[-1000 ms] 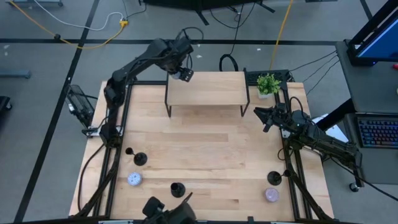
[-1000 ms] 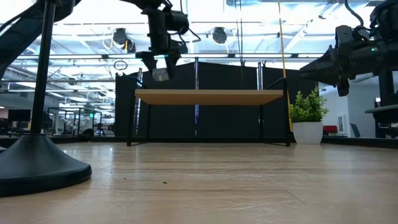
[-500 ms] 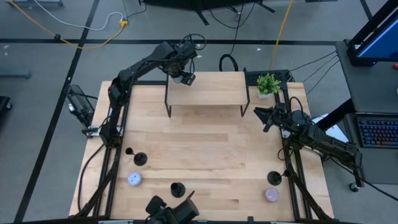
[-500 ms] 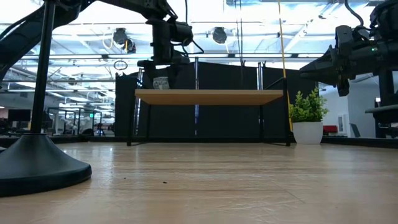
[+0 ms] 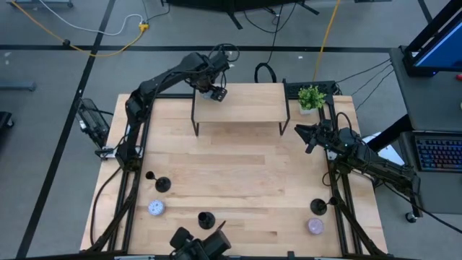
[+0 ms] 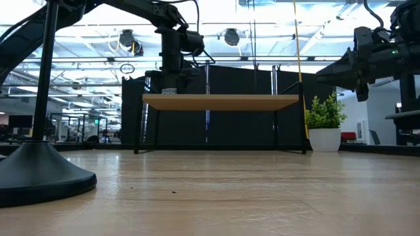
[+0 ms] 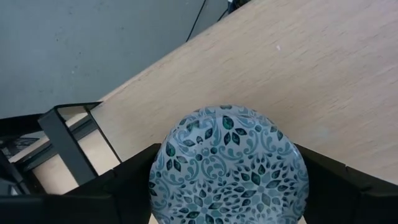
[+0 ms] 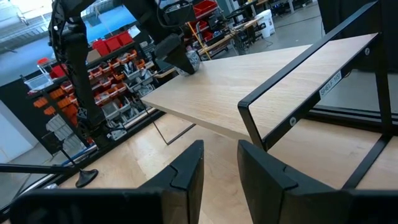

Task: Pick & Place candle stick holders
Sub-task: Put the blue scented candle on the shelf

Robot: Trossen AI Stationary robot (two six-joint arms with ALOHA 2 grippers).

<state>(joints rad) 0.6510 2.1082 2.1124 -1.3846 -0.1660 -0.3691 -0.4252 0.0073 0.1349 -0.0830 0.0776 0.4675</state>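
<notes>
Left claw pinching patterned tin, now lowered onto shelf at 11 o'clock corner; release likely next. Right claw nearly closed, idle at 3 o'clock. Holders untouched on surface near 7, 6, 5 o'clock.

Three matte-black candle stick holders, all out in front of the shelf, well apart from it.
Left holder: round disc base lying flat, off the shelf's left end, the nearest of the three to it. Middle holder: farthest out, roughly under the shelf's left half; thin stem upright. Right holder: disc flat, out past the shelf's right end.
</notes>
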